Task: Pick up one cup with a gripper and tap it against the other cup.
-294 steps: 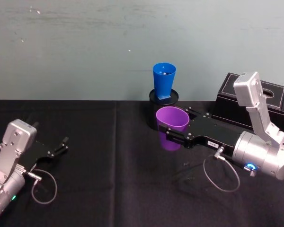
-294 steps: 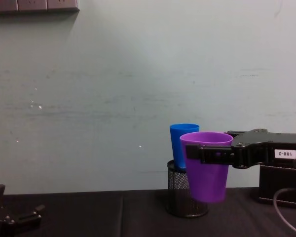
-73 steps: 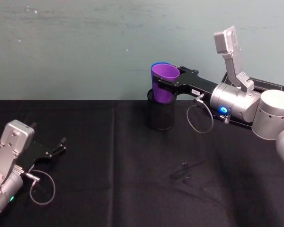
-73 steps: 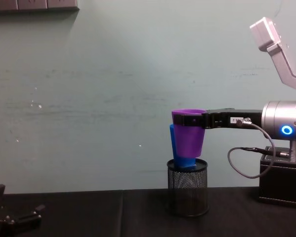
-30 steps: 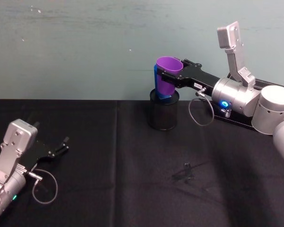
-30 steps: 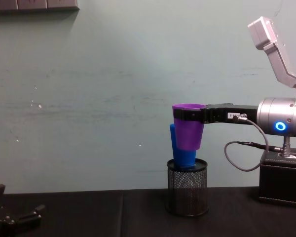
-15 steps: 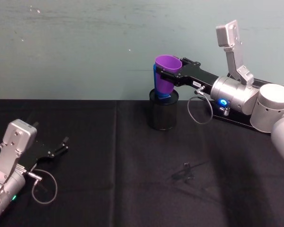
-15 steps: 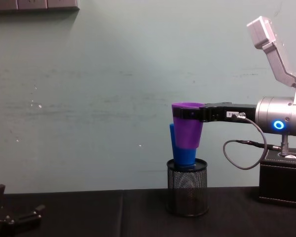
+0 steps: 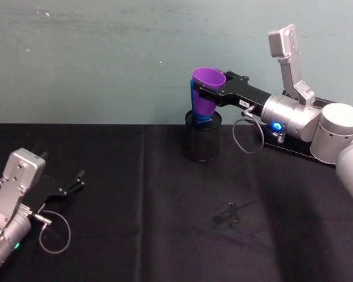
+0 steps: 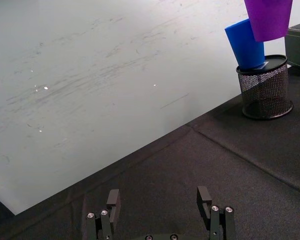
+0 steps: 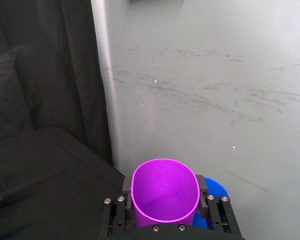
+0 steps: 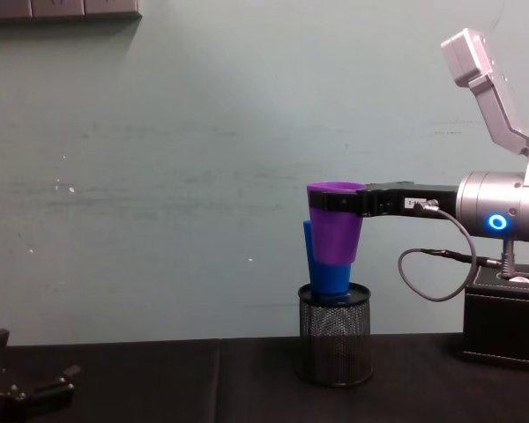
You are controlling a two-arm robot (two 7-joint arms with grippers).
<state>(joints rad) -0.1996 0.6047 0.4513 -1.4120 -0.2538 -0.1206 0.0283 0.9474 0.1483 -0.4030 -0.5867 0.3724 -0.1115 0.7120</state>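
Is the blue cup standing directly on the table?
No, the blue cup is standing on top of the black mesh pen holder, and that holder is what stands on the table.

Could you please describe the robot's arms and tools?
The right arm and left arm are silver-grey with rounded joints, ending in flat black tools. The right tool has a white label, a looped grey cable and a blue-lit ring behind it. Behind the left tool are a looped cable and a green light.
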